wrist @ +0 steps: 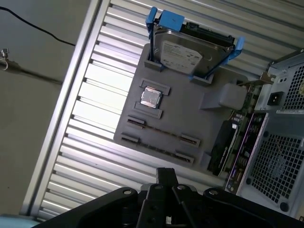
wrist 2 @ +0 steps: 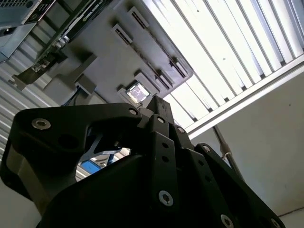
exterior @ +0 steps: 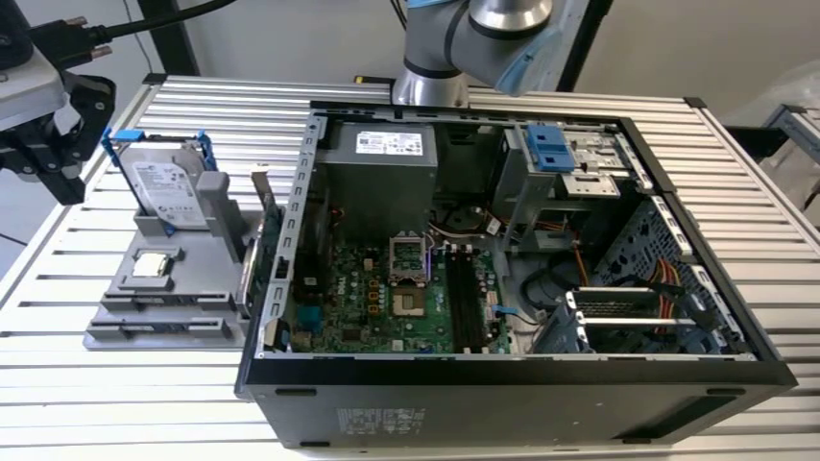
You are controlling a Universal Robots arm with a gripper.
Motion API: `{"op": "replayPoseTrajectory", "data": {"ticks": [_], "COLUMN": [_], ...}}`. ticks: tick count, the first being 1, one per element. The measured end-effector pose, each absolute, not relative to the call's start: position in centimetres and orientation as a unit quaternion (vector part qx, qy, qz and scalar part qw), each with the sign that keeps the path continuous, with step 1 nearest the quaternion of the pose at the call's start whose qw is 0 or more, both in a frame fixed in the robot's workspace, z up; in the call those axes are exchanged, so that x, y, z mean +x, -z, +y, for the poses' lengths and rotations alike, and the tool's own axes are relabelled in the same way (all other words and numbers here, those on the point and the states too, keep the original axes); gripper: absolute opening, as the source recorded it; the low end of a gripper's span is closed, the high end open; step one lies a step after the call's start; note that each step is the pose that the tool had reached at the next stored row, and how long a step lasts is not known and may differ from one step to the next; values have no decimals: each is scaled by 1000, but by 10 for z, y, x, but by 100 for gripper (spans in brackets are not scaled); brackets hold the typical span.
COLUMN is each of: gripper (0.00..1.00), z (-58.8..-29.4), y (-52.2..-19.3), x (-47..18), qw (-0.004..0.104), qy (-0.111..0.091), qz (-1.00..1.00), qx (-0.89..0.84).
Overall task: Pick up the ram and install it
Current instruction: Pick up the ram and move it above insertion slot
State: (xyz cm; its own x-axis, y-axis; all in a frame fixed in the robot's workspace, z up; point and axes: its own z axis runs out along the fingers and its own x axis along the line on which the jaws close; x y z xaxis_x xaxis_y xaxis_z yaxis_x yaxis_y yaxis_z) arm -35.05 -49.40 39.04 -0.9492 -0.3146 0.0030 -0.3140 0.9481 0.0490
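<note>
Clock positions are read on the exterior view.

- 6 o'clock, nearest: one open computer case (exterior: 513, 379) lying on the slatted worktop (exterior: 129, 403).
  - Inside it is one green motherboard (exterior: 365, 307).
  - A bank of black memory slots (exterior: 468, 298) sits at the board's 3 o'clock; I cannot count the slots.
  - One bare processor socket (exterior: 407, 255) is near the board's middle.
  - One grey power supply (exterior: 379, 173) is at the case's 11 o'clock, and one blue-latched drive cage (exterior: 559, 154) at its 1 o'clock.
- Case's 9 o'clock: one upright card (exterior: 263, 245) with a metal bracket stands between the case wall and the fixture.
- Further toward 9 o'clock: one grey fixture (wrist: 190, 118), well apart from the memory slots.
  - It holds one hard drive (wrist: 183, 52) upright in a blue frame.
  - One processor chip (wrist: 150, 98) sits in a square recess.
  - There are two rows of end holders.
  - The ram (wrist: 156, 147), a thin dark stick on edge, sits in the row farthest from the drive.
  - I cannot tell whether the other row is filled.
- 10 o'clock: the pincer (wrist: 166, 174) hangs above the worktop beside the fixture. Its fingers are closed together on nothing, clear of the ram.
- 12 o'clock, farthest: the arm's base (exterior: 429, 82) stands behind the case.
</note>
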Motion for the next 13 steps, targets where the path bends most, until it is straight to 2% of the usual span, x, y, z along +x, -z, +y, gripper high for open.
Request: {"op": "replayPoseTrajectory", "data": {"ticks": [13], "gripper": [0], "z": [-494], "y": [-390], "x": [-350], "qw": [6], "qy": [24], "qz": [-986], "qx": [167]}}
